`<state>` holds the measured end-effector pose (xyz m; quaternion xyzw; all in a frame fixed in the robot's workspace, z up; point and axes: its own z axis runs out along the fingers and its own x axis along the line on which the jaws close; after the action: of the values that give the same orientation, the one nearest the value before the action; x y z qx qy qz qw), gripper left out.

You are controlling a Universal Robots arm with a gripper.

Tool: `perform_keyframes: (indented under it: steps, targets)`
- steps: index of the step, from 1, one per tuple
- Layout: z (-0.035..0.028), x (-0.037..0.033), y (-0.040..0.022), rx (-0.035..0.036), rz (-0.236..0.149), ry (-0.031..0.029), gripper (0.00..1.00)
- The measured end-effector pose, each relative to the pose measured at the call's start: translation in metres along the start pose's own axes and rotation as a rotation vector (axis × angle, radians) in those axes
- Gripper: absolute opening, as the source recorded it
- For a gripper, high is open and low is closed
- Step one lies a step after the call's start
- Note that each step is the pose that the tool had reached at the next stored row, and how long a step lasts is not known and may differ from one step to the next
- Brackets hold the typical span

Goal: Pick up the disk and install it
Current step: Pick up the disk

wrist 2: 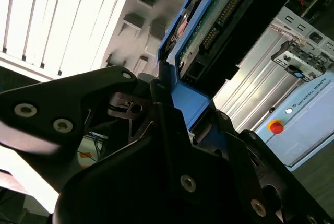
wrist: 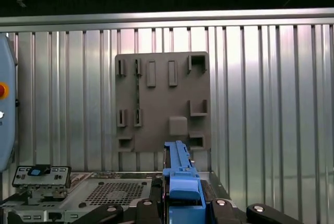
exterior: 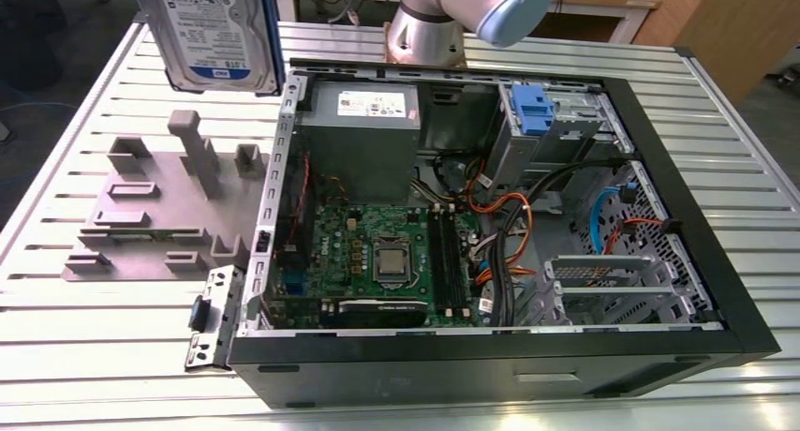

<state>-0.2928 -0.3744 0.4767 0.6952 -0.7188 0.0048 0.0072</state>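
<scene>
Where the gripper [wrist 2: 177, 105] shows in the second wrist view, its jaws are clenched on the blue-railed edge of the disk [exterior: 213, 33]. In the exterior view the disk hangs upright, clear of the table, at the far left, on the grey holder block's [exterior: 150, 206] side of the open computer case [exterior: 737, 290]. Judgement: the carry calls for a firm grip, rails kept square, and clearance over the case wall.
</scene>
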Motion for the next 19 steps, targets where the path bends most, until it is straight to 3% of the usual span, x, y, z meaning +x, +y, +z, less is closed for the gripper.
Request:
perform_keyframes:
  steps: [5,12,19]
  targets:
    - [0.0001,0.005,-0.0123,-0.0003,0.0,0.0001,0.36]
    - [0.0001,0.0075,-0.0416,-0.0013,0.0,0.0001,0.36]
    - [0.0006,0.0163,-0.0524,-0.0012,0.0,0.0001,0.36]
